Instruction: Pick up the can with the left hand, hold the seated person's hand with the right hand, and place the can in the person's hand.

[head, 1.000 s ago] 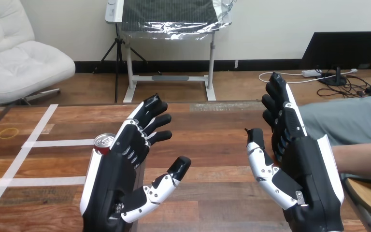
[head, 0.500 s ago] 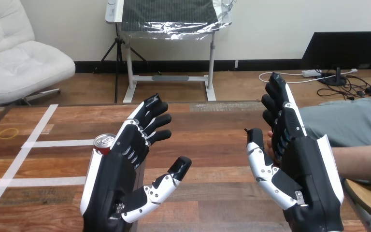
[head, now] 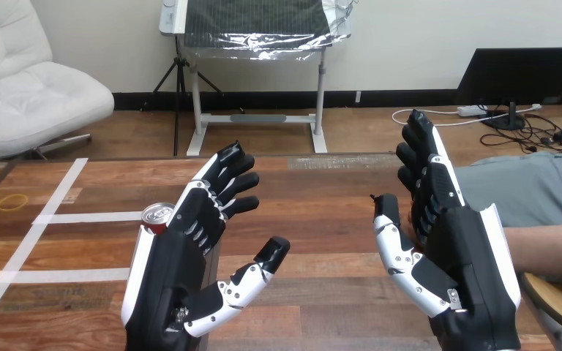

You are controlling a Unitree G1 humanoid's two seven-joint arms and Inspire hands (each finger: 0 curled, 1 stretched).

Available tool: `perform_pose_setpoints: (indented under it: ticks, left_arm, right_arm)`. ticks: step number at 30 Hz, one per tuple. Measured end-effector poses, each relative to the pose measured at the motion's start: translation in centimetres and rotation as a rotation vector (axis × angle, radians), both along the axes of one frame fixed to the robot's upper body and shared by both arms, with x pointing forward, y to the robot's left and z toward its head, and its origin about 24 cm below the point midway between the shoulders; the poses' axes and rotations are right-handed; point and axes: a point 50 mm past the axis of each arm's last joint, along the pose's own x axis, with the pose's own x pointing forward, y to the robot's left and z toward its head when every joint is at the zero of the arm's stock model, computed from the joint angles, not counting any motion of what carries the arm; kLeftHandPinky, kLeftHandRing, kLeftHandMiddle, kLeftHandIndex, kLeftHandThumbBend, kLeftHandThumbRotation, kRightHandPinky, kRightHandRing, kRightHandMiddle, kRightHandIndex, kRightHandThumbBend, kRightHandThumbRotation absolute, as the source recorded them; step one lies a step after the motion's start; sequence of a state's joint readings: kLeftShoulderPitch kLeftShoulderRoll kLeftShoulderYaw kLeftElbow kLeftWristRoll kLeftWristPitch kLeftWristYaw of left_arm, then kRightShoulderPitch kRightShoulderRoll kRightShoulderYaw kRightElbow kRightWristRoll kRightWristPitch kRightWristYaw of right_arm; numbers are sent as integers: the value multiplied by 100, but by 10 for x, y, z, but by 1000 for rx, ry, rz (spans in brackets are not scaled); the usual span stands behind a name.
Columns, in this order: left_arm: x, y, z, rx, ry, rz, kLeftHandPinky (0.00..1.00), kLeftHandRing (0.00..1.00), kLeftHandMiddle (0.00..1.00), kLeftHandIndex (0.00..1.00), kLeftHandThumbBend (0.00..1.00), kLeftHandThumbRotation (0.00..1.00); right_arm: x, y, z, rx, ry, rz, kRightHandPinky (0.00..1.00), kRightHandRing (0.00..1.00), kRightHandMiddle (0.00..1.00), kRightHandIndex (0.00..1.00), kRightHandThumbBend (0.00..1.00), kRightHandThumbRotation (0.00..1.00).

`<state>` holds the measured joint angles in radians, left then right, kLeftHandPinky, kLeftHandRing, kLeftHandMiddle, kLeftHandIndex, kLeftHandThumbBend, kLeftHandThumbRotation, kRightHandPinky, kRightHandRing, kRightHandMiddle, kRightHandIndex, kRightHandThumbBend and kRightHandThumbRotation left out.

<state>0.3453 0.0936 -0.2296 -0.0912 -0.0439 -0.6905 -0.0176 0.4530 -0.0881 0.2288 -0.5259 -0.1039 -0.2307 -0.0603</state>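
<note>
A red can (head: 156,217) with a silver top stands upright on the table, mostly hidden behind my left hand (head: 183,270). That hand is raised in front of the can with straight fingers and thumb spread, holding nothing. At the right my right hand (head: 457,256) is raised too, its fingers straight. The person's forearm (head: 549,247) comes in from the right edge behind my right hand, which hides the person's hand except for a sliver (head: 410,217) beside the thumb. I cannot tell whether the two touch.
White tape lines (head: 51,216) cross the left part of the wooden table (head: 322,212). A yellow ring mark (head: 12,201) lies near the far left edge. The person's lap (head: 534,183) shows at the right side.
The person's forearm has shifted slightly behind my right hand, and a bit of their hand now shows beside my thumb. My own hands and the can have not moved.
</note>
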Motion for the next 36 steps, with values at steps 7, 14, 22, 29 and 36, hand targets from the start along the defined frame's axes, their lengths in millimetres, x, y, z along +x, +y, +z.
perform_pose_setpoints:
  ticks: [7,14,22,29,36]
  left_arm:
    - [0,0,0,4,-1,1,76,84,87,87,59,0]
    - [0,0,0,5,-3,11,78,85,88,87,58,0]
    - [0,2,6,16,-38,63,77,86,89,87,57,0]
    - [-1,6,15,48,-105,123,79,87,89,87,57,0]
    - [-1,11,21,90,-152,195,86,90,91,89,60,1]
  right_arm:
    - [0,0,0,-1,0,-1,100,100,100,100,0,0]
    - [0,0,0,-2,0,-1,100,100,100,100,0,0]
    - [0,0,0,0,3,-1,100,100,100,100,0,0]
    - [0,0,0,1,3,-1,100,100,100,100,0,0]
    - [0,0,0,0,3,-1,100,100,100,100,0,0]
